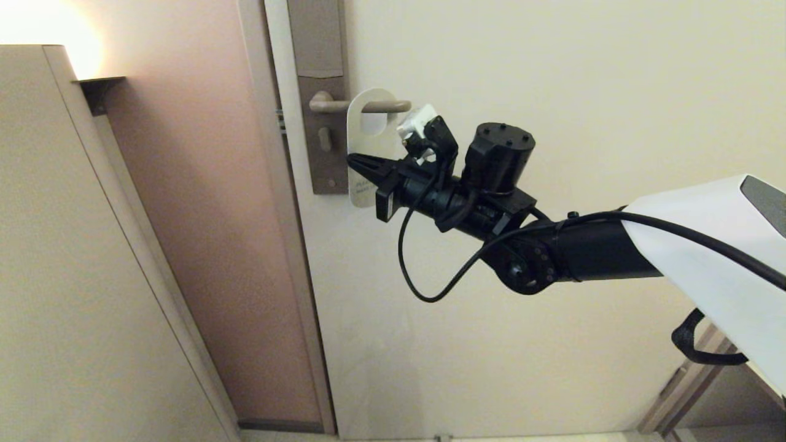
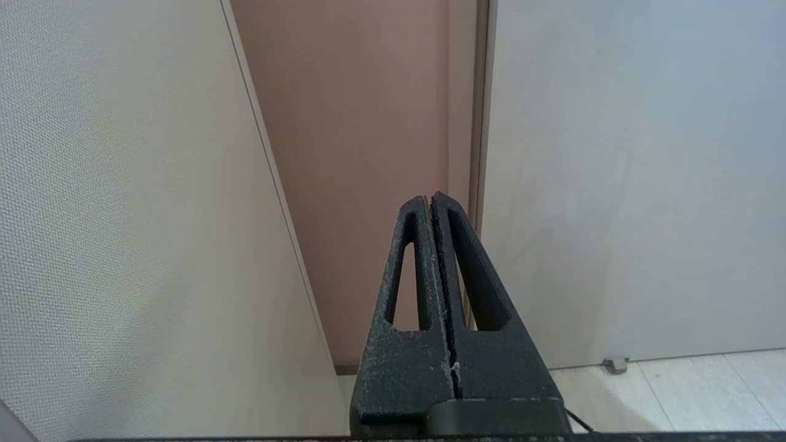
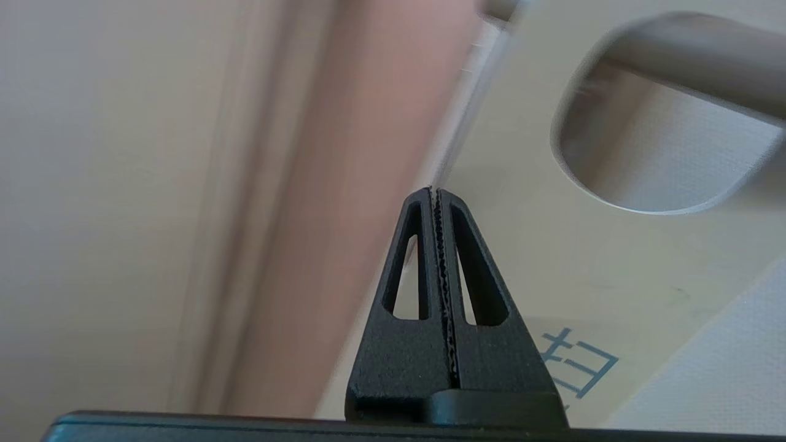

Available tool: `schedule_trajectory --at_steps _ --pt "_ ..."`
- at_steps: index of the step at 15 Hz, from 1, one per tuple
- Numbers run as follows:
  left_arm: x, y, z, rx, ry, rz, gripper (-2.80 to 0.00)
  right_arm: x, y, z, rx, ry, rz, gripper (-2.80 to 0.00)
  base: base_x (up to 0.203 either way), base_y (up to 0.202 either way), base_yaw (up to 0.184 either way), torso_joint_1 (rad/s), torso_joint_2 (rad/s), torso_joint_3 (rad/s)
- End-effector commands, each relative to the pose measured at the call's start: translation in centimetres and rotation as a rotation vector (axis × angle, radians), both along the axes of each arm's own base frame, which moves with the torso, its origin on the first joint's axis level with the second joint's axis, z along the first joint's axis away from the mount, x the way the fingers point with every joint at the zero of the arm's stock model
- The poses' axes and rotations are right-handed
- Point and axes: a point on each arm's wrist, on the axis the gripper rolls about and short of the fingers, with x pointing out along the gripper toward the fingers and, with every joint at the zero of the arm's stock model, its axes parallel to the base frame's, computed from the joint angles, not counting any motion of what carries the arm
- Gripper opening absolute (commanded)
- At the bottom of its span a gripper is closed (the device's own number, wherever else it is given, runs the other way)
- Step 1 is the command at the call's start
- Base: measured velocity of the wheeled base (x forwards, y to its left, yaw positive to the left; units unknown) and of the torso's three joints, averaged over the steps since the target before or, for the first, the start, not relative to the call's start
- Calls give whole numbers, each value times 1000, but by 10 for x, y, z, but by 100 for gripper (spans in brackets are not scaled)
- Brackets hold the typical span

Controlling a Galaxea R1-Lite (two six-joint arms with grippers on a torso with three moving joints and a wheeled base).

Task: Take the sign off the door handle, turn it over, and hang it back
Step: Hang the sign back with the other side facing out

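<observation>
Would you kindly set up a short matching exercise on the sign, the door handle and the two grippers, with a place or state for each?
Things:
1. sign
2. door handle
3. right gripper
4. left gripper

Places or states:
A. shut, low down, pointing at the wall beside the door frame
B. passes through the oval hole
C. hangs with its white face outward
D. shut, tips in front of the card's left edge

Pairs: 1-C, 2-B, 3-D, 4-A

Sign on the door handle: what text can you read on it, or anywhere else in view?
Sign, white face: faint print at its lower end, too small to read in the head view.
Sign, right wrist view: part of one blue character beside the right pincer, cut off, not readable.
Nothing else carries text.
</observation>
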Motion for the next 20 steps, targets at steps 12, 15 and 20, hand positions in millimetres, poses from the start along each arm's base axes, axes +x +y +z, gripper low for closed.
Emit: schedule_trajectory --at_steps 12,15,20 --pt "0 0 0 1 2 0 -280 12 -12 -2 16 -17 -70 -280 0 0 0 0 0 0" --pt "0 0 0 1 2 0 -280 22 -20 -9 15 -7 -130 -280 0 0 0 0 0 0" --pt "0 0 0 1 2 0 -280 27 -6 -14 25 -26 -136 -280 0 0 0 0 0 0"
